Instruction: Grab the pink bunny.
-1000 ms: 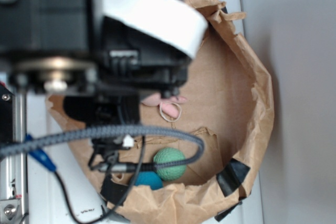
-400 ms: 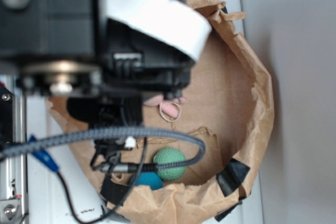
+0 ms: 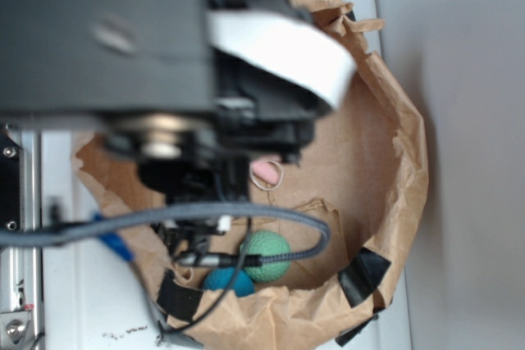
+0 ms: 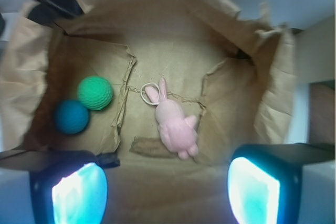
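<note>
The pink bunny (image 4: pixel 174 124) lies flat on the floor of a brown paper bag (image 4: pixel 173 51), ears and cream loop pointing toward the far side. My gripper (image 4: pixel 167 190) hangs above the bag, open, its two glowing pads (image 4: pixel 79 195) wide apart with nothing between them. The bunny sits just beyond the gap, slightly right of its middle. In the exterior view the arm hides most of the bunny (image 3: pixel 264 173); only a pink tip and the loop show.
A green knitted ball (image 4: pixel 95 93) and a blue ball (image 4: pixel 71 117) rest together in the bag's left part, left of the bunny. Crumpled paper walls (image 3: pixel 394 161) ring the bag. Pieces of black tape hold its rim. A grey cable (image 3: pixel 246 215) crosses the exterior view.
The arm has moved right and closer to the exterior camera, now covering more of the bunny. The bunny and balls have not moved.
</note>
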{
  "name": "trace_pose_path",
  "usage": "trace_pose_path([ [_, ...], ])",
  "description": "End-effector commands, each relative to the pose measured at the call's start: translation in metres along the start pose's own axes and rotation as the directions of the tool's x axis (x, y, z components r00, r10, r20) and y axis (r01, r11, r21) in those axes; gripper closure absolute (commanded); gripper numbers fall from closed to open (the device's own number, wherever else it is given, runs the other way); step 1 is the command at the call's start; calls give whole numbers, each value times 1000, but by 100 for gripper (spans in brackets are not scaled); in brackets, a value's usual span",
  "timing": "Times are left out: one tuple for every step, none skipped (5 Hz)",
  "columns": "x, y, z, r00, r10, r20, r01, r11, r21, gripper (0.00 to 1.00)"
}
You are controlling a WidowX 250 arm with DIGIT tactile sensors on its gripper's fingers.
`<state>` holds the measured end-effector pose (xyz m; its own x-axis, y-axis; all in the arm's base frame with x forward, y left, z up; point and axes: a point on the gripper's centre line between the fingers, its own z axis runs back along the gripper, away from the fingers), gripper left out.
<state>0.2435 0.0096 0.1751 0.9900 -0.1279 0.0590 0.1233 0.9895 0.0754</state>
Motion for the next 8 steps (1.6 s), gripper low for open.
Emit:
trace_pose_path([
  [12, 18, -33, 999, 13, 45, -14, 1000, 23, 0],
  [12, 26, -61, 998, 13, 55, -16, 998, 57, 0],
  [12, 29, -96, 998, 0, 68, -6, 997, 81, 0],
  [1, 27, -119, 999, 1, 53, -5, 997, 74, 0],
  [-18, 18, -149, 998, 43, 41, -45, 997, 70, 0],
  [-27, 8, -164, 987, 109, 117, -122, 986, 112, 100],
  [-33, 8, -148, 980, 167, 105, -177, 980, 92, 100],
  [-36, 4, -111, 983, 169, 73, -174, 983, 62, 100],
])
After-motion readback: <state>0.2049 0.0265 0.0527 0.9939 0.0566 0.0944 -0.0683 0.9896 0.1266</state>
